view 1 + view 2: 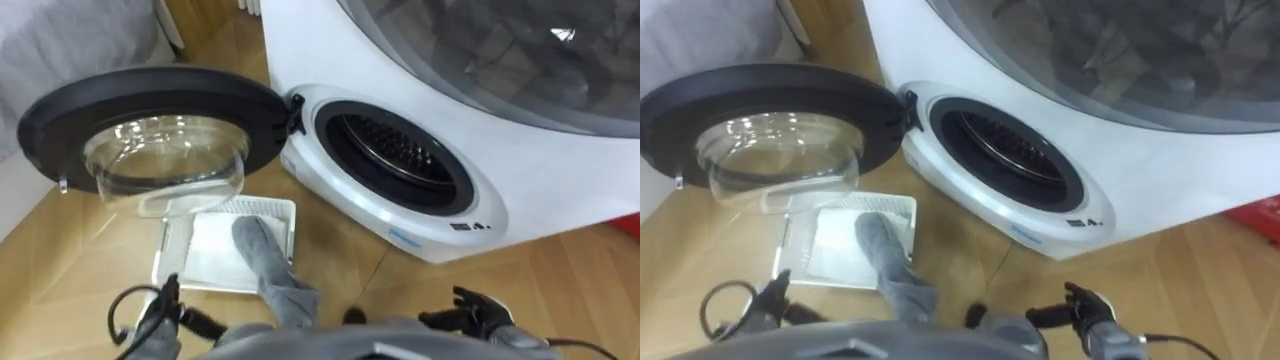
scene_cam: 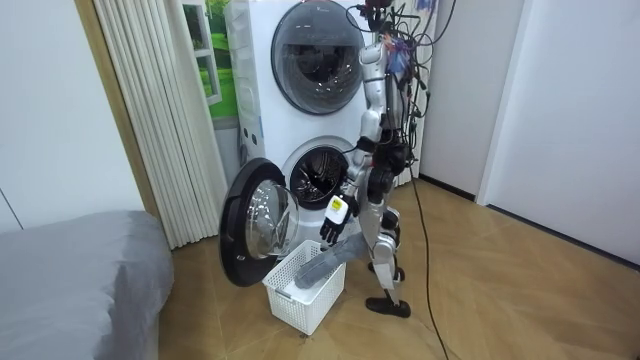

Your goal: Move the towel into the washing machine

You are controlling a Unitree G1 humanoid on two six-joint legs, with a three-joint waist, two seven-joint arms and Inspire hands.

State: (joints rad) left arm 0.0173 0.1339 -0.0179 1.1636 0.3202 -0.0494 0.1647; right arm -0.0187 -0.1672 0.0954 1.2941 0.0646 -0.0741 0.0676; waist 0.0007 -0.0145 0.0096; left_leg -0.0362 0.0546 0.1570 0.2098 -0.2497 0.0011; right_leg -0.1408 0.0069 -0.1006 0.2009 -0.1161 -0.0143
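Towel (image 1: 256, 246) – grey – is seen draped from the white basket (image 1: 168, 250) over its near rim, before the open washing machine (image 1: 530, 165). Left hand (image 1: 160, 305) and right hand (image 1: 470, 303) are held loose-fingered and empty.

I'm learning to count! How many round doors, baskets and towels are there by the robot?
Round machine doors: 2, the open lower door and the shut upper door
Baskets: 1, the white basket on the floor
Towels: 1, the grey towel, partly in the basket
Total: 4
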